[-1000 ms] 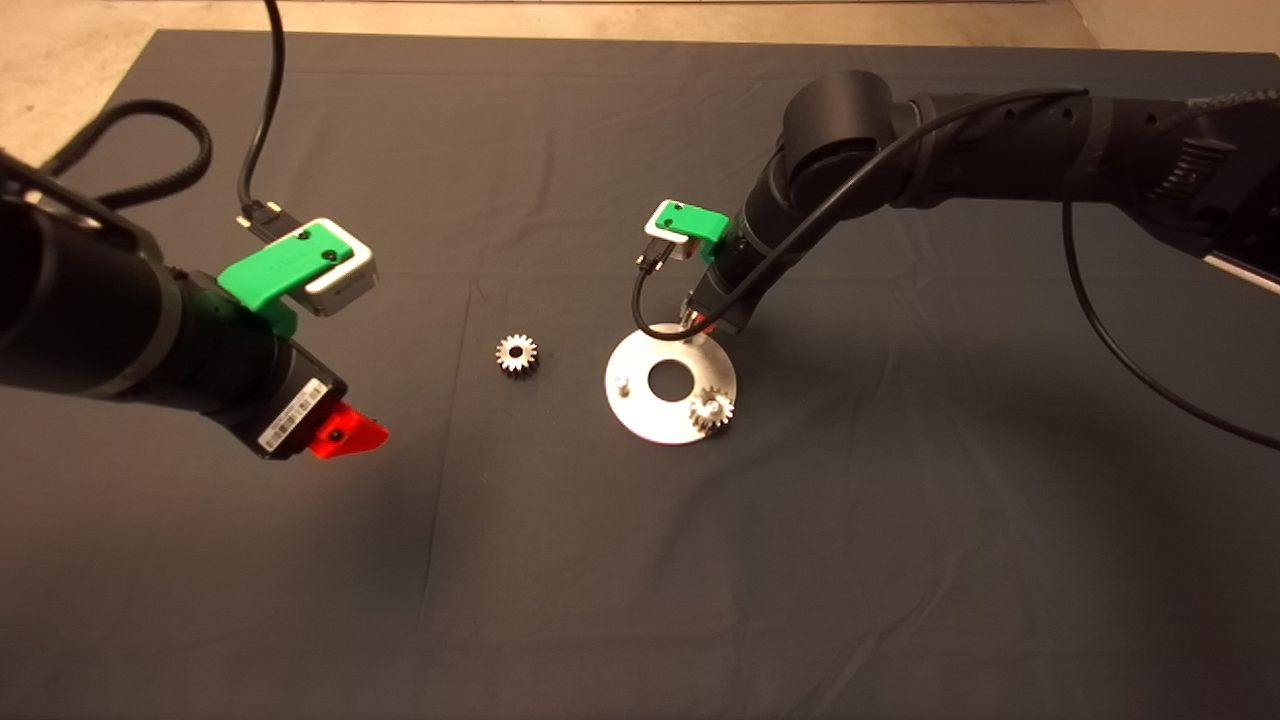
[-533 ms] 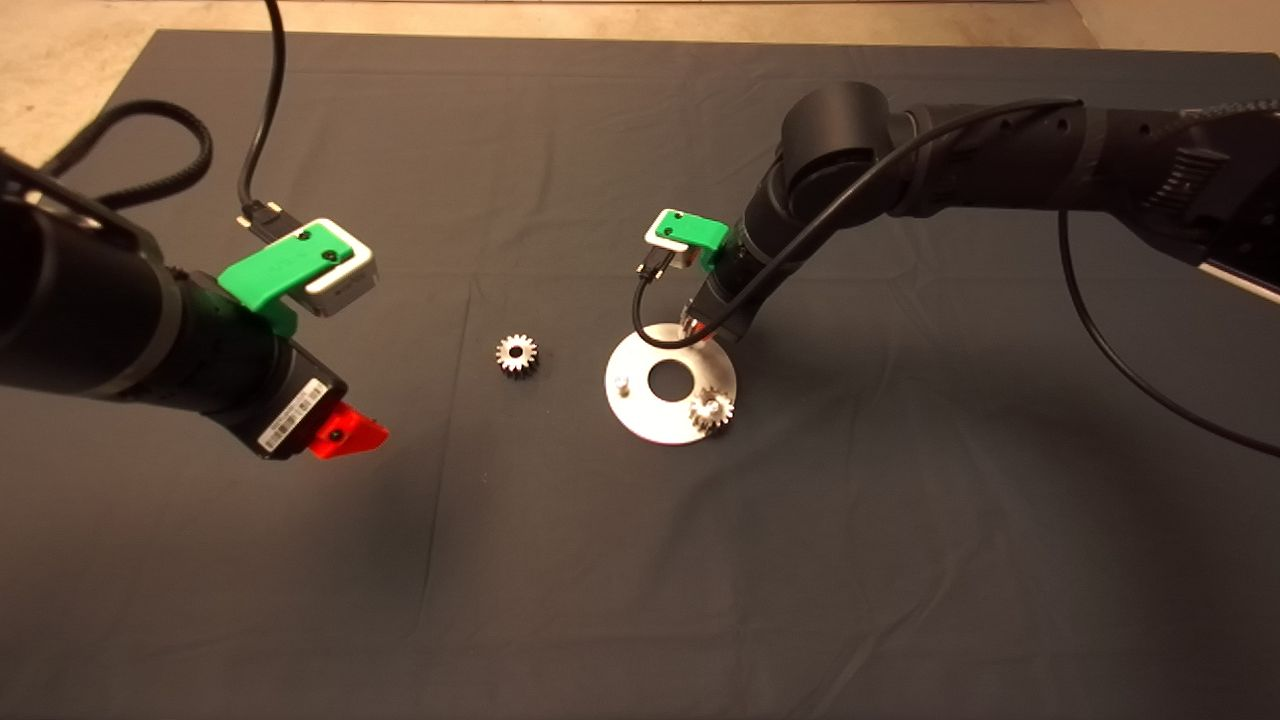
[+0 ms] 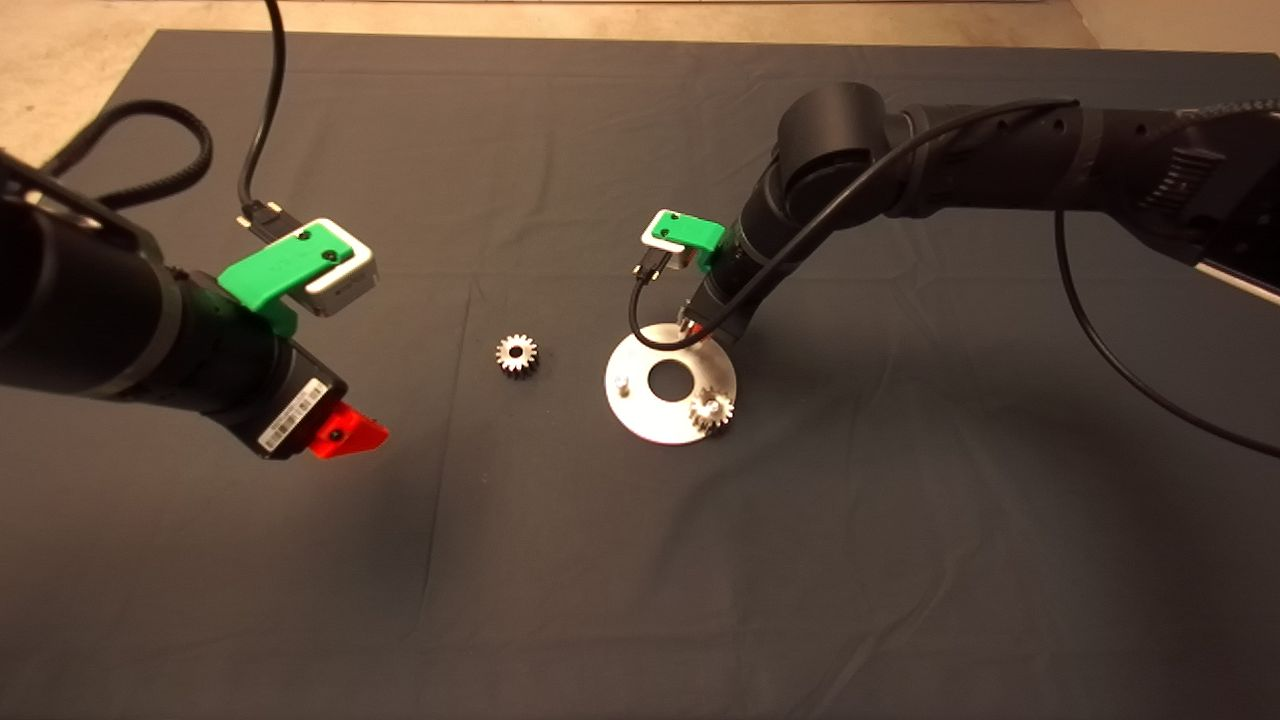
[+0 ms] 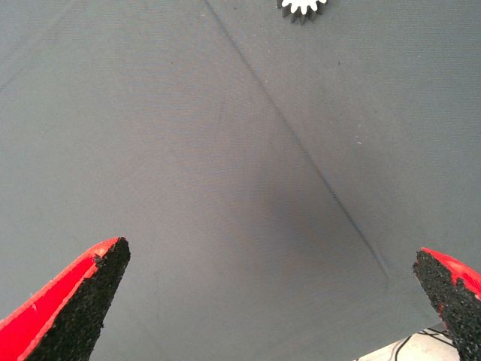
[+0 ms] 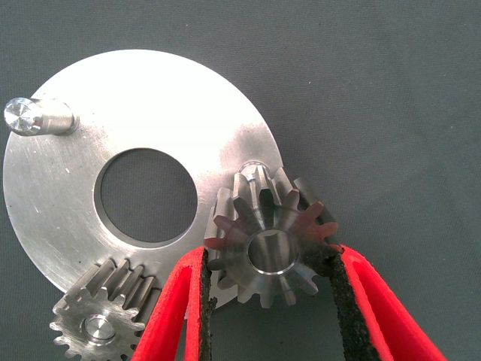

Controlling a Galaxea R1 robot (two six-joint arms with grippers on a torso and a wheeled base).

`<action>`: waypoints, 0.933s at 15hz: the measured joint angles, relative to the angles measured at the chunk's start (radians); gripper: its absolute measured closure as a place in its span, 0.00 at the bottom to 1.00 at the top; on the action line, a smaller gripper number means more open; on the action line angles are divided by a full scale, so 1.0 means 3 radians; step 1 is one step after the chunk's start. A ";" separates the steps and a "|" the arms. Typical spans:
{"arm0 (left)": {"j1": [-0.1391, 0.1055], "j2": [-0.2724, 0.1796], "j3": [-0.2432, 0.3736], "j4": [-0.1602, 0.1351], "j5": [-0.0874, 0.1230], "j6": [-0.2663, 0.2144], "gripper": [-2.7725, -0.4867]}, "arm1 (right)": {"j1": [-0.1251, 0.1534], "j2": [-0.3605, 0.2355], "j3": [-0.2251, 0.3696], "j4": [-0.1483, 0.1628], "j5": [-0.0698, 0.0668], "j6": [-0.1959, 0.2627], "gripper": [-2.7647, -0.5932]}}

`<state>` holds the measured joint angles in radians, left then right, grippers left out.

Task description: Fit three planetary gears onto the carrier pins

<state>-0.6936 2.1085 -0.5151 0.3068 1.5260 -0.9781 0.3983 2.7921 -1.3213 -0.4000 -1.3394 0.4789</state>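
Note:
The silver carrier disc (image 3: 650, 405) lies mid-mat. One planetary gear (image 3: 711, 410) sits on its near-right pin; it also shows in the right wrist view (image 5: 96, 325). A bare pin (image 3: 622, 384) stands at the disc's left, seen too in the right wrist view (image 5: 26, 116). My right gripper (image 5: 267, 301) is shut on a second gear (image 5: 270, 237), held over the third pin (image 5: 252, 167) at the disc's (image 5: 173, 105) far edge. A third gear (image 3: 516, 354) lies loose on the mat left of the disc, also in the left wrist view (image 4: 301, 7). My left gripper (image 3: 350, 432) is open, hovering left.
The dark mat (image 3: 640, 560) covers the table, with creases running across it. Black cables (image 3: 260, 110) trail over the far left of the mat. The right arm (image 3: 960, 170) reaches in across the far right.
My right gripper has stayed over the disc's far edge with the gear. The left arm, loose gear and disc have not moved.

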 joint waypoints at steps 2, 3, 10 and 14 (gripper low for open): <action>0.0000 0.0000 0.0000 0.0000 0.0001 0.0000 0.00 | -0.0009 0.0001 0.0001 0.0001 0.0001 0.0000 0.87; 0.0000 0.0000 0.0001 0.0000 0.0000 0.0000 0.00 | -0.0006 0.0000 0.0001 -0.0001 0.0002 0.0000 0.87; -0.0007 -0.0001 0.0000 -0.0001 0.0001 0.0000 0.00 | -0.0035 0.0001 0.0001 0.0001 0.0016 0.0001 0.87; -0.0018 -0.0001 0.0001 -0.0005 0.0001 0.0000 0.00 | -0.0043 0.0001 0.0007 -0.0001 0.0014 0.0002 0.88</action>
<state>-0.6989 2.1081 -0.5147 0.3053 1.5264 -0.9781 0.3853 2.7926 -1.3191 -0.4002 -1.3353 0.4796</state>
